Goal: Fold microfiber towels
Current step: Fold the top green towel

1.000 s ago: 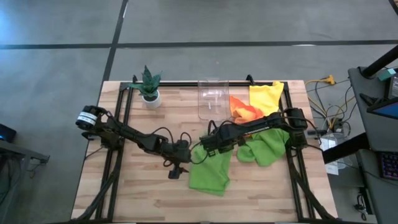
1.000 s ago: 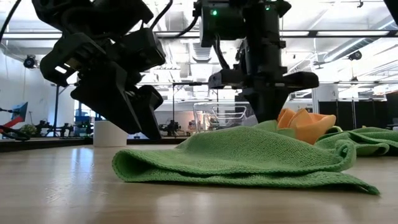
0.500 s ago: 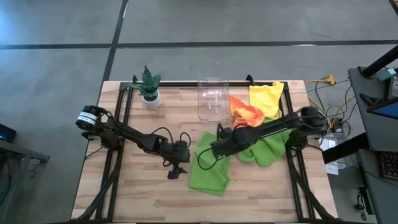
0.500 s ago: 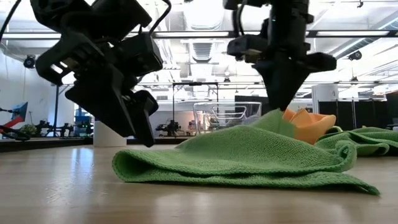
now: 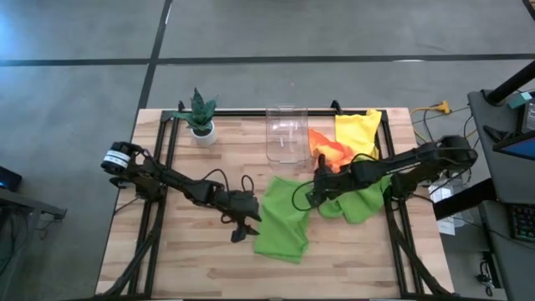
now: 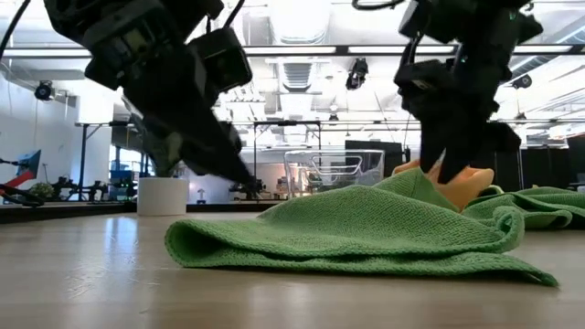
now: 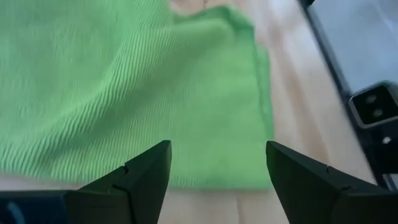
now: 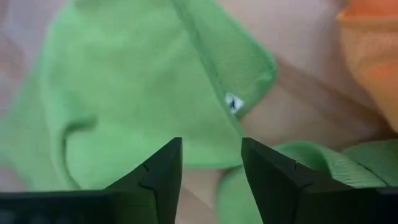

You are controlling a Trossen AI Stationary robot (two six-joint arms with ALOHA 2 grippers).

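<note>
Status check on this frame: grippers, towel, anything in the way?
Left gripper open, at the green towel's left edge. Right gripper open, empty, above its far right corner. Second green towel crowds the right side.

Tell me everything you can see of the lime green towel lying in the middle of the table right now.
The lime green towel is a soft, ribbed-looking microfiber cloth lying loosely folded on the wooden table, roughly rectangular from above, its near edge doubled over in a rounded fold in the low view. A small white tag shows at one corner. The open left gripper hovers at its left edge; the open right gripper is above its upper right corner. Neither holds it. A second green towel lies right beside it.
</note>
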